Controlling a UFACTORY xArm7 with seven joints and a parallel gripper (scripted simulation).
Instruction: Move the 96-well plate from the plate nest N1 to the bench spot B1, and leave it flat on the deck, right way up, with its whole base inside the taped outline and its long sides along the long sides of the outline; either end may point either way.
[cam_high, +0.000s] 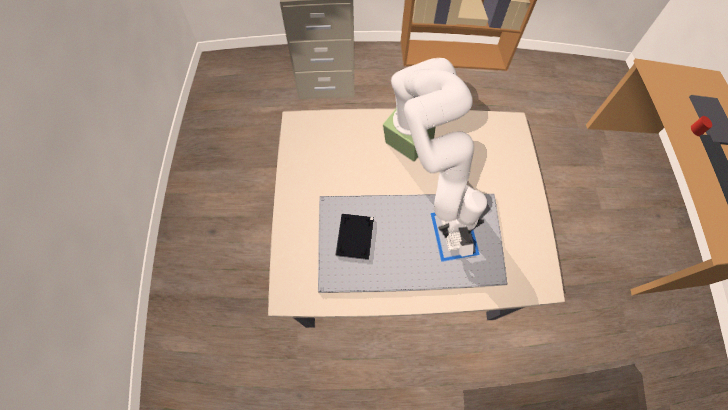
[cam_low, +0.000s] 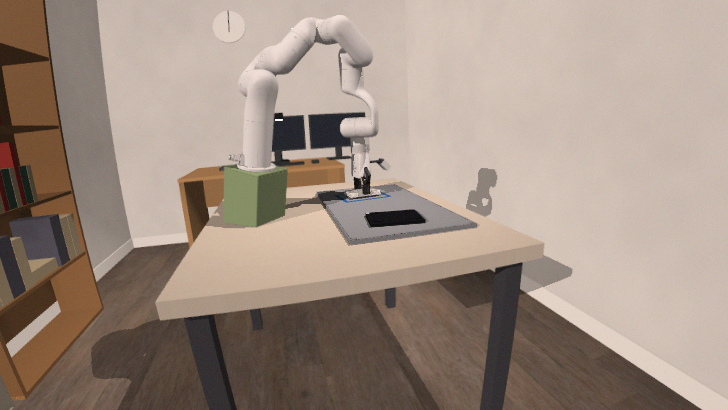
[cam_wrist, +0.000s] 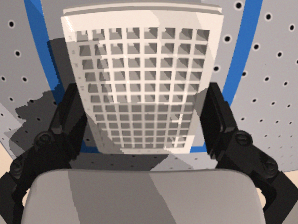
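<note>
The white 96-well plate (cam_wrist: 141, 83) (cam_high: 454, 237) is right way up between my black fingers, inside the blue taped outline B1 on the grey deck. Its long sides run along the outline's long sides. My gripper (cam_wrist: 143, 97) is shut on the plate's long sides, low over the deck. In the top view the plate (cam_high: 454, 241) shows under my gripper (cam_high: 456, 235) within the blue tape. In the exterior view the plate (cam_low: 360, 193) sits at deck level under my gripper (cam_low: 365, 187). The black plate nest N1 (cam_high: 354, 236) is empty at the deck's left.
The grey perforated deck (cam_high: 410, 244) lies on a beige table. My green base block (cam_high: 405, 134) stands at the table's back. A wooden desk (cam_high: 677, 152) stands to the right, and a filing cabinet (cam_high: 320, 45) and a bookshelf stand behind.
</note>
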